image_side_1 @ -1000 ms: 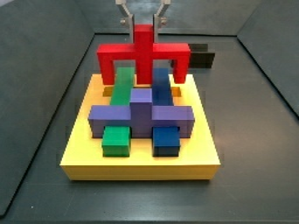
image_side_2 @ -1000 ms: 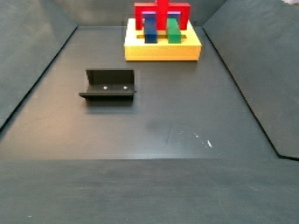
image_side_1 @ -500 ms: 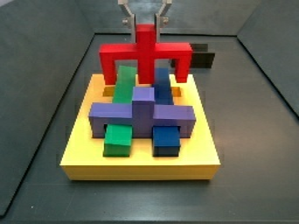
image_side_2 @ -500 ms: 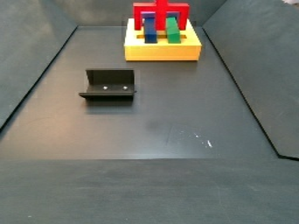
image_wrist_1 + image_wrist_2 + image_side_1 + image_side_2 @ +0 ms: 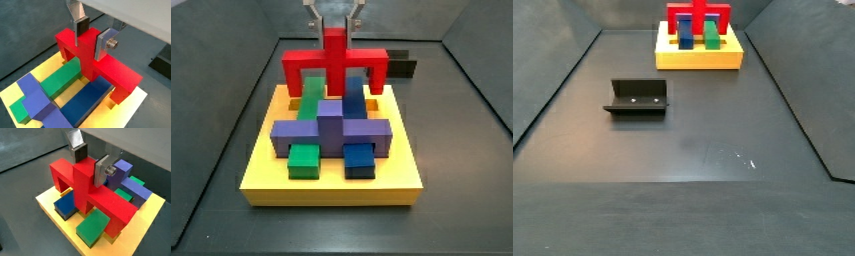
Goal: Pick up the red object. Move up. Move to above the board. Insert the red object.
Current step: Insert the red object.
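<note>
The red object (image 5: 334,60) is held just above the far end of the yellow board (image 5: 331,192), its two legs on either side of the green bar (image 5: 57,82) and the blue bar (image 5: 87,97). My gripper (image 5: 334,30) is right above it, its silver fingers pressed on both sides of the central upright stem in both wrist views, at the gripper (image 5: 90,42) and the gripper (image 5: 89,169). The red object (image 5: 698,18) and the board (image 5: 698,60) also show far back in a side view.
A purple cross-shaped block (image 5: 331,128) sits across the green and blue bars on the board's near half. The dark fixture (image 5: 637,97) stands on the grey floor left of centre. A small black box (image 5: 402,66) is behind the board. Grey walls enclose the floor.
</note>
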{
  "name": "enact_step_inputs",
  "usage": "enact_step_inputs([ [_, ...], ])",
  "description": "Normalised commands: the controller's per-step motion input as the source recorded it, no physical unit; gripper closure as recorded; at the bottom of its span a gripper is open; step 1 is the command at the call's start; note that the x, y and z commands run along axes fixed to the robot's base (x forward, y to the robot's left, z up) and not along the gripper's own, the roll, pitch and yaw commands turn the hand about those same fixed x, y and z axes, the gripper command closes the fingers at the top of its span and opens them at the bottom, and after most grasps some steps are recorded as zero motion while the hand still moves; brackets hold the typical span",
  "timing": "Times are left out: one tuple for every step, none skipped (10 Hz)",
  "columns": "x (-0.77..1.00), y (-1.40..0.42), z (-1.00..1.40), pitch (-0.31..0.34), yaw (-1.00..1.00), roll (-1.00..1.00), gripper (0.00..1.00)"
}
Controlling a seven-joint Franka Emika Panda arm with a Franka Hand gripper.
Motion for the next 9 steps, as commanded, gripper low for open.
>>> enact_step_inputs([
  [0.05,0.0,-0.07,0.0,0.02,0.0,1.0],
  [0.0,0.0,-0.09,0.0,0.0,0.0,1.0],
  [0.0,0.02,0.0,0.0,0.0,0.0,1.0],
  [0.0,0.02,0.16,0.0,0.0,-0.08,1.0],
  [0.0,0.01,0.0,0.0,0.0,-0.04,1.0],
  [0.0,0.0,0.0,-0.003,0.0,-0.03,1.0],
  [0.0,0.0,-0.1,-0.051,0.0,-0.04,1.0],
  [0.0,0.0,-0.28,-0.071,0.0,-0.01,1.0],
  [0.0,0.0,-0.43,-0.107,0.0,0.0,1.0],
])
